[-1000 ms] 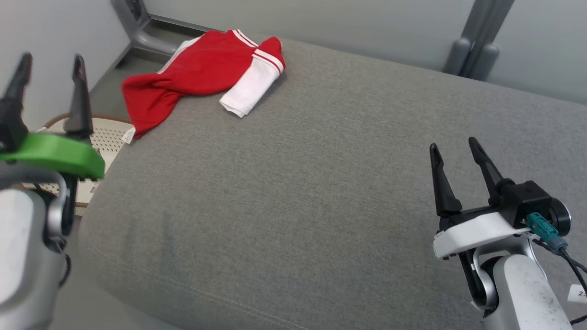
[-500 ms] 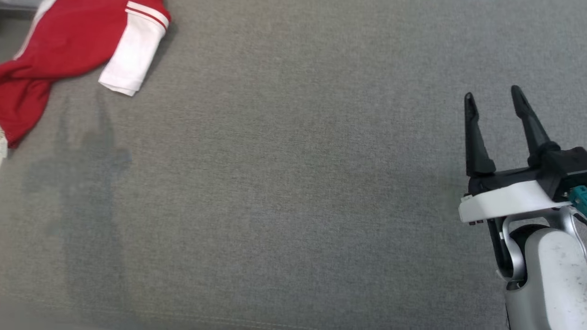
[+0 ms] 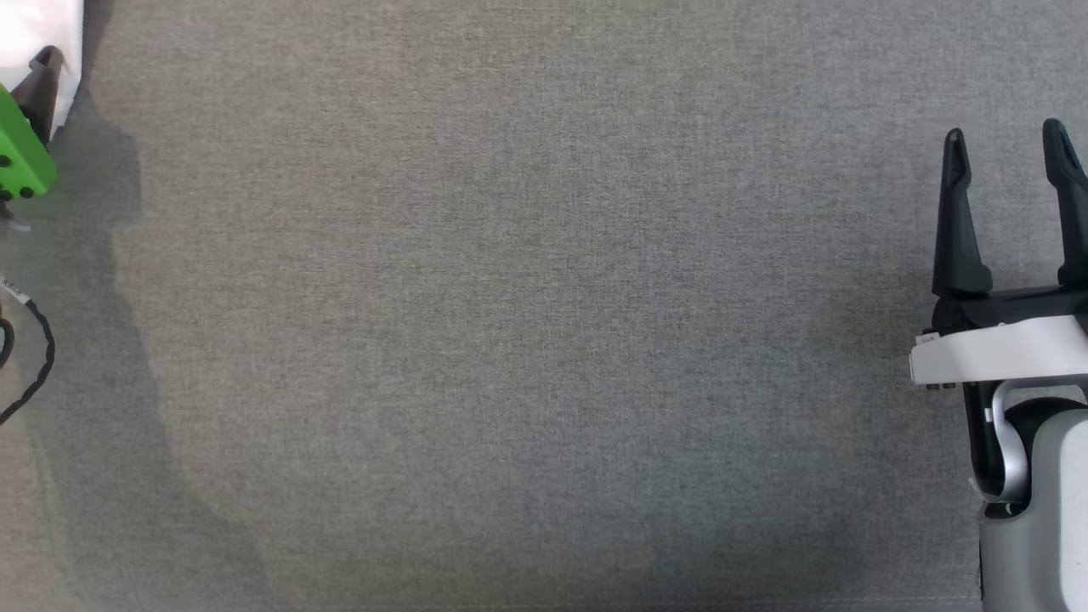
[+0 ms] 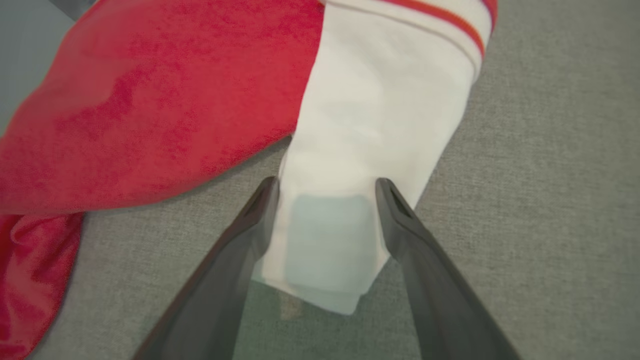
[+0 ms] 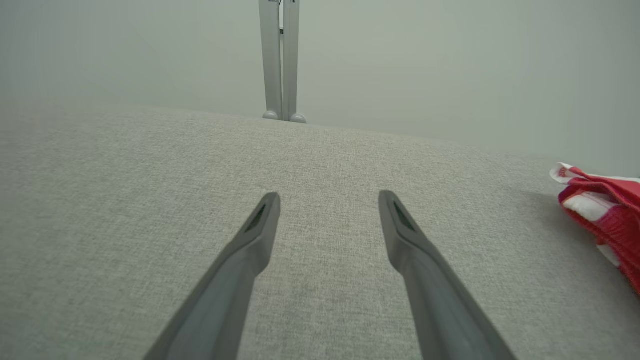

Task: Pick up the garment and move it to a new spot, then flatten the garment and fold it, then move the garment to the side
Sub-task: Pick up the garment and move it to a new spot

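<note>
Grey woven fabric forms the surface [image 3: 527, 340] across the head view. The right end effector [image 3: 1004, 132] stands at the right edge, fingers spread and empty. At the upper left edge sits the green-mounted left end effector [image 3: 34, 93], against a white sliver of the garment [image 3: 38, 21].

Left wrist view: the garment [image 4: 150, 100] lies crumpled across the left and centre of the frame, red body at left, white sleeve [image 4: 380, 100] at centre. The left end effector [image 4: 326, 184] is released, its two fingers straddling the sleeve's lower end; whether they touch the cloth cannot be told.

Right wrist view: the right end effector [image 5: 327, 196] points across bare fabric toward a metal post [image 5: 280, 60]; a red-and-white bundle [image 5: 605, 210] lies at the right edge.

Step in hand, as judged: the reach for the first pick-up. The next move calls for lowering and closing on the sleeve, gathering enough of the thin cloth to lift.

Against the frame a second ago, the head camera has tipped down, carrying the garment almost out of frame, and the left end effector has come down toward the sleeve.
</note>
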### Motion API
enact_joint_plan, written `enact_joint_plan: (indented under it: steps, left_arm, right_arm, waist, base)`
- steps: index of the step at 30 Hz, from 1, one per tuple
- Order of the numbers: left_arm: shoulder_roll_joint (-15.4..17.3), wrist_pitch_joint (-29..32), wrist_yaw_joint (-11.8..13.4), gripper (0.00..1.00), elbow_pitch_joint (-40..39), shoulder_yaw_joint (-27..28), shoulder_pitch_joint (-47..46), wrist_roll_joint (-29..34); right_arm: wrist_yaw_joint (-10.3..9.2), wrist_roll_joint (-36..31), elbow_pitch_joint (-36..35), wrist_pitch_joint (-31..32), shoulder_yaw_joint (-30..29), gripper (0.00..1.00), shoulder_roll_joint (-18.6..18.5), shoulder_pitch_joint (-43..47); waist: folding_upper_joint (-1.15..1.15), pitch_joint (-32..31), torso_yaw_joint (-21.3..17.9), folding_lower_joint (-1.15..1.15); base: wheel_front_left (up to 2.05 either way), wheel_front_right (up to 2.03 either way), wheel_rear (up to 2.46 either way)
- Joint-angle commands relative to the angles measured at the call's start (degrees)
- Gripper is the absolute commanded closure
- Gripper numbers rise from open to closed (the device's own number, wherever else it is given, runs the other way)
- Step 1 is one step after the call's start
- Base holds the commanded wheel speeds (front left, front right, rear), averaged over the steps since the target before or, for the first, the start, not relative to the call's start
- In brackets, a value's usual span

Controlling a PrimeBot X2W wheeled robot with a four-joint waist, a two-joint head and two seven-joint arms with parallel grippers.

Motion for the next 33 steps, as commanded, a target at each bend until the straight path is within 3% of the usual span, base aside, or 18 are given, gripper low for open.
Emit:
enact_joint_plan:
  steps: [1, 3, 4, 6, 7, 16, 25, 30, 33]
  left_arm:
    - [0.62, 0.11, -0.12, 0.0, 0.28, -0.1, 0.43, -0.28]
    - [0.7, 0.47, -0.23, 0.0, 0.93, -0.62, 0.24, -0.45]
    - [0.58, 0.73, -0.27, 0.11, 1.31, -0.9, 0.14, -0.7]
    - [0.56, 0.94, -0.32, 0.77, 1.8, -1.38, 0.06, -0.93]
    - [0.63, 0.87, -0.36, 1.0, 1.84, -1.58, 0.03, -0.98]
    - [2.46, -2.0, -0.45, 1.0, 0.64, -3.96, -1.06, -0.31]
    - [5.4, -3.05, -0.47, 1.0, -5.11, -9.66, -3.54, -0.24]
    - [4.82, -2.07, -0.48, 1.0, -9.43, -15.14, -5.07, -1.58]
    - [2.87, -1.68, -0.47, 1.0, -11.24, -18.31, -5.94, -3.08]
  right_arm:
    - [-0.11, 0.16, -0.26, -0.01, -0.28, 0.0, -0.12, -0.77]
    - [-0.11, 0.03, -0.09, -0.1, -0.5, 0.0, -0.11, -1.08]
    - [-0.11, -0.11, 0.03, -0.21, -0.61, 0.0, -0.11, -1.24]
    - [-0.11, -0.3, 0.27, -0.39, -0.7, 0.0, -0.11, -1.34]
    - [-0.11, -0.32, 0.38, -0.48, -0.74, 0.0, -0.11, -1.38]
    - [-0.11, 0.96, 2.89, -1.79, -0.55, 0.0, -0.13, -1.43]
    - [-0.1, 3.47, 8.07, -4.27, -0.61, 0.0, -0.12, -0.34]
    - [-0.1, 5.14, 12.02, -6.19, -0.59, 0.0, -0.11, 1.02]
    - [-0.11, 6.36, 14.4, -7.33, -0.69, 0.0, -0.13, 1.86]
  waist:
    - [0.0, 1.74, -1.32, 0.0]
    - [0.0, 1.7, -1.25, 0.0]
    - [0.0, 1.65, -1.2, 0.0]
    - [0.0, 1.45, -1.14, 0.0]
    - [0.0, 1.34, -1.13, 0.0]
    - [0.0, -2.02, -1.06, 0.0]
    - [0.0, -9.57, -2.08, 0.0]
    - [0.0, -15.4, -3.82, 0.0]
    - [0.0, -19.15, -5.58, 0.0]
  base:
    - [0.0, 0.0, 0.0]
    - [0.0, 0.0, 0.0]
    - [0.0, 0.0, 0.0]
    - [0.0, 0.0, 0.0]
    - [0.0, 0.0, 0.0]
    - [0.0, 0.0, 0.0]
    - [0.0, 0.0, 0.0]
    - [0.0, 0.0, 0.0]
    - [0.0, 0.0, 0.0]
